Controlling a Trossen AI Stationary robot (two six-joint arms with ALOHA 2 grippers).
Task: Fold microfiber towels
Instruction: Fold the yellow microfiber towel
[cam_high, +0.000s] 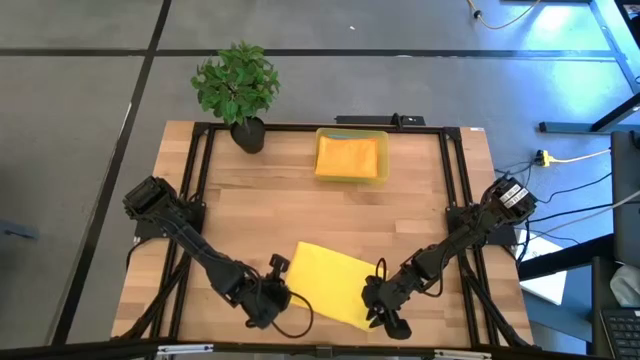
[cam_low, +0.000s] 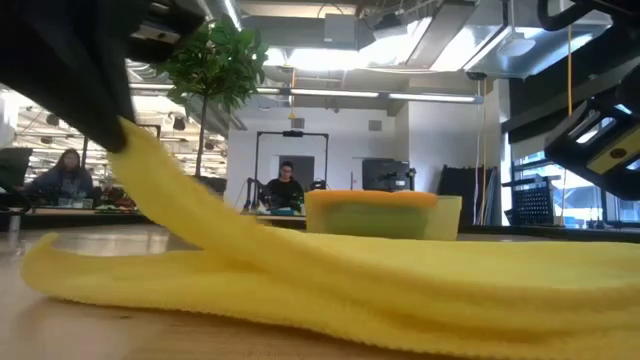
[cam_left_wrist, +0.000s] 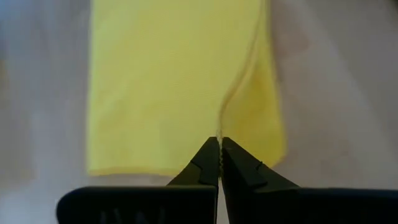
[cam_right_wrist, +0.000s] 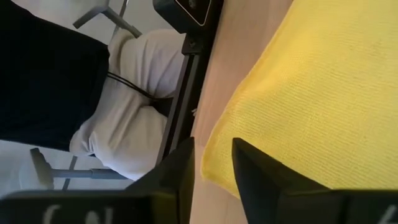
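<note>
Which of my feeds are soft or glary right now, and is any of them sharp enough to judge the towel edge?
Low view: the yellow towel up close is soft, and the window and ceiling lights glare. Left wrist view: towel and table blurred; the left pincer tips are crisp, shut on the edge. Right wrist view: sharpest, weave visible at the right pincer. High view: glare on the floor at the upper right.
</note>
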